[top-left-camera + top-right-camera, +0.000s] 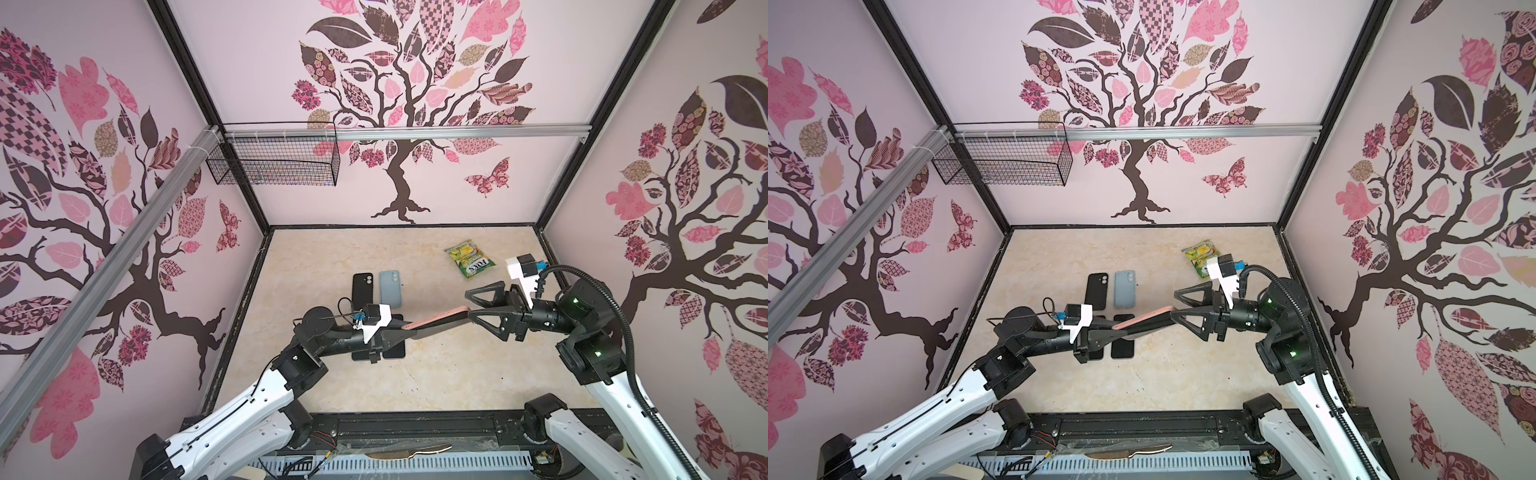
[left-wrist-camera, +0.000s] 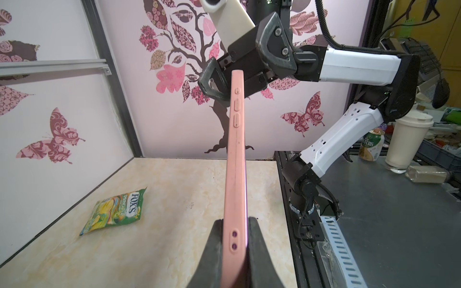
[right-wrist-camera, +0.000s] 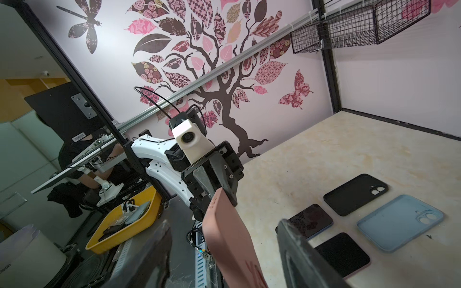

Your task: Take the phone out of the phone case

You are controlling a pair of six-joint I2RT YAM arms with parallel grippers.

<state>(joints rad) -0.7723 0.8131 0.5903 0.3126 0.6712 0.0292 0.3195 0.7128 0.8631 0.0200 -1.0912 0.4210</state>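
over marble table, l tool clamps pink case, long axis toward r tool, its jaws apart.

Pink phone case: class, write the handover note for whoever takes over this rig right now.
Left pincer: shut on the pink phone case, held on edge above the table.
Right pincer: open, jaws flanking the case's far end without gripping it.
Phone: still inside the pink case.
Done: cased phone lifted. An empty black case and blue-grey case lie on the table.
Left: probably close the right pincer on the far end, then work the phone out.
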